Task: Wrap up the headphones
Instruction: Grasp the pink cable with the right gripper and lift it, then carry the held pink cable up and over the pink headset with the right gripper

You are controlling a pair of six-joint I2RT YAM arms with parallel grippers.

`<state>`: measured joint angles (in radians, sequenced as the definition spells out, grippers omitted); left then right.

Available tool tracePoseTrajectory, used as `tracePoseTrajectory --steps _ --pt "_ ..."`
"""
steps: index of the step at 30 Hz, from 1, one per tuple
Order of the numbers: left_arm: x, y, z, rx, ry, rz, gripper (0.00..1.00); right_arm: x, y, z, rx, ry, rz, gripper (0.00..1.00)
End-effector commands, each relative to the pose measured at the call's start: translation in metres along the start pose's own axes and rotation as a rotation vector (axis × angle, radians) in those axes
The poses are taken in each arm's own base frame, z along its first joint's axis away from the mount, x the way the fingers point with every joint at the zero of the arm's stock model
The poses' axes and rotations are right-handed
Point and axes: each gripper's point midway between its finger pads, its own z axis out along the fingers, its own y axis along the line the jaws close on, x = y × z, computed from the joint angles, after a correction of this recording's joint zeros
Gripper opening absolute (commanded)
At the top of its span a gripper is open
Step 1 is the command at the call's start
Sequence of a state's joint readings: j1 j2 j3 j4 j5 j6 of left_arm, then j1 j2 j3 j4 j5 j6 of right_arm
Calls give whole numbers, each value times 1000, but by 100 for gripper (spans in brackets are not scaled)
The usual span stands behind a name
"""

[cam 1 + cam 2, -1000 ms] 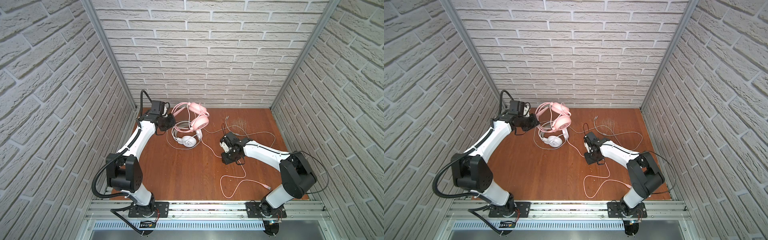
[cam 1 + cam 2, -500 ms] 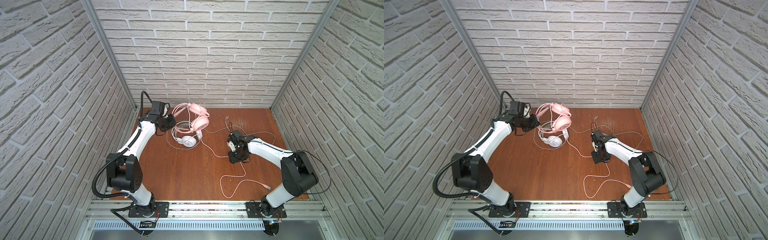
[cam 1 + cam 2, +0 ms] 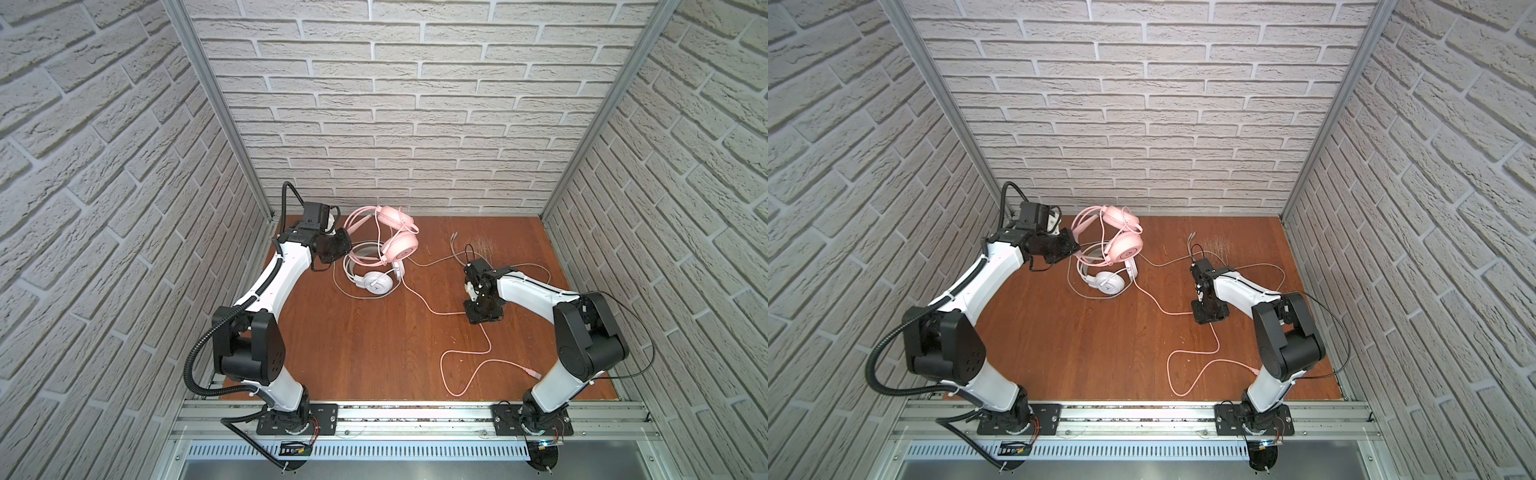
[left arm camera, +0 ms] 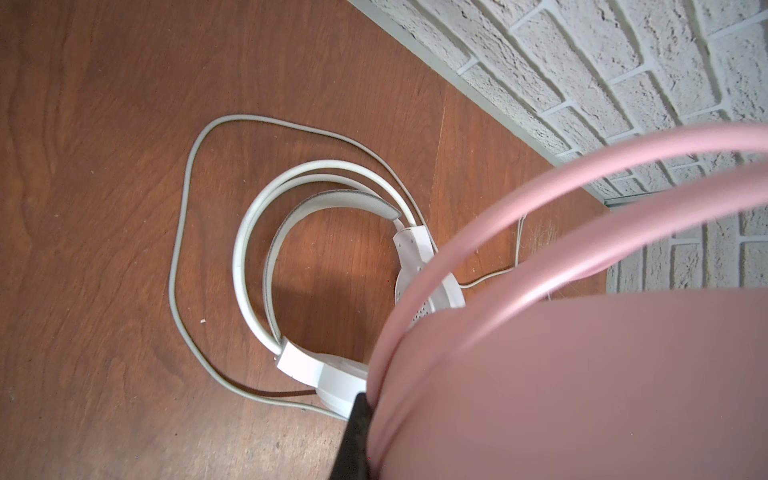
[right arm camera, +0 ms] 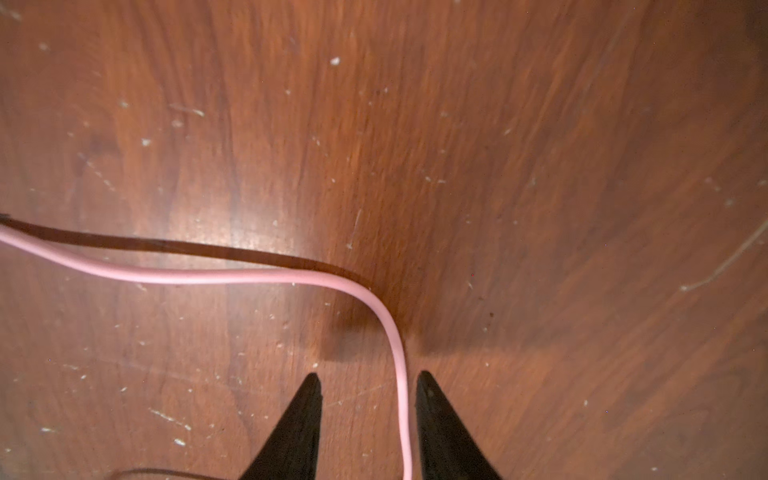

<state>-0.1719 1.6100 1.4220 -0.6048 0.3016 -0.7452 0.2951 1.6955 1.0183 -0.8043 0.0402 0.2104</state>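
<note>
Down on the brown wooden tabletop [image 3: 374, 353], the thin pink cord [image 5: 257, 276] is straddled by the right gripper [image 5: 368, 388], jaws part open, nothing pinched yet. The pink padded headphones [image 3: 399, 239], over the white headphones [image 3: 376, 282], are clamped at the band by the left gripper [image 3: 347, 249]. Squeezing should be done low, cord centred.

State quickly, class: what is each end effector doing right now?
Left end effector: shut on the pink padded headphones, gripping their headband.
Right end effector: open, jaws straddling the thin pink cord on the wooden table, not yet clamped.
</note>
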Motion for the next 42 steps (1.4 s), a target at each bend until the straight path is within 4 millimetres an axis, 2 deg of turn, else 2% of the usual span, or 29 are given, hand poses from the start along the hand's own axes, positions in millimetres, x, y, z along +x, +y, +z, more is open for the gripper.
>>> tracePoseTrajectory --steps 1,11,15,19,26,31,36,42 --pt "-19 -26 -15 106 -71 14 0 11 0 8 -10 53 38 34" --pt "-19 -24 -11 99 -59 14 0 22 -9 15 31 81 58 15" --pt "-19 -25 -9 104 -58 7 0 19 -9 10 21 37 58 6" --pt "-20 -26 -10 102 -62 3 0 13 -3 -1 -14 -21 33 6" --pt "-23 -31 -13 103 -85 4 0 2 9 -34 -96 -152 -74 6" --pt "-26 -36 -16 80 -113 21 0 -6 33 -68 -201 -266 -158 6" --pt "-31 -48 -24 50 -182 80 0 -5 53 -96 -218 -363 -297 6" --pt "-32 -57 -16 52 -174 92 0 -6 78 -134 -279 -488 -454 6"
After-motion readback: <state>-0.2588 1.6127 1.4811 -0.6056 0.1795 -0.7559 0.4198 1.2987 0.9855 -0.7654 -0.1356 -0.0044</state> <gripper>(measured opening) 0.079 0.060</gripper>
